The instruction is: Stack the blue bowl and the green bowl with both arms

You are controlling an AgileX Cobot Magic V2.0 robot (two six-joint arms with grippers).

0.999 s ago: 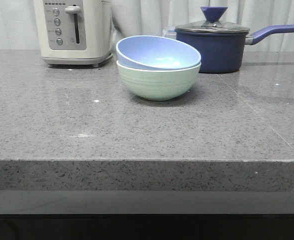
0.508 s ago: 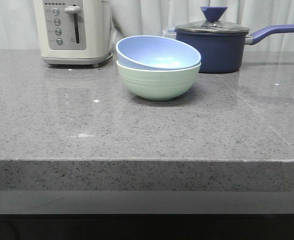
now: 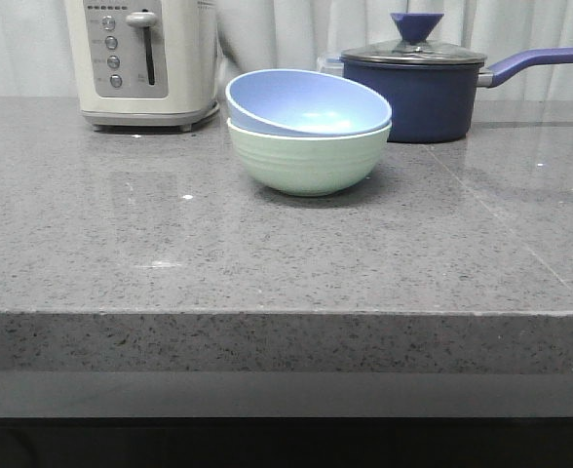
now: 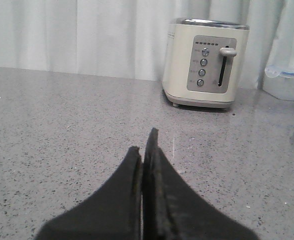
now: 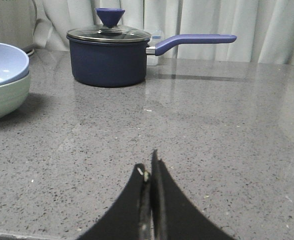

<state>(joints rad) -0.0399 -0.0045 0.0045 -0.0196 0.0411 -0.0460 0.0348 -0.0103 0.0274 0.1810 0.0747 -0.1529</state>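
The blue bowl [image 3: 306, 101] sits tilted inside the green bowl [image 3: 308, 159] on the grey counter, toward the back middle in the front view. Both bowls also show at the edge of the right wrist view, the blue bowl [image 5: 3, 62] nested in the green bowl [image 5: 4, 97]. My left gripper [image 4: 143, 144] is shut with nothing in it, low over the counter and facing the toaster. My right gripper [image 5: 148, 167] is shut and empty, well apart from the bowls. Neither arm appears in the front view.
A cream toaster [image 3: 142, 60] stands at the back left. A dark navy saucepan [image 3: 415, 90] with a glass lid and long handle stands just behind and right of the bowls. The counter's front edge [image 3: 286, 314] runs across the front view. Curtains hang behind.
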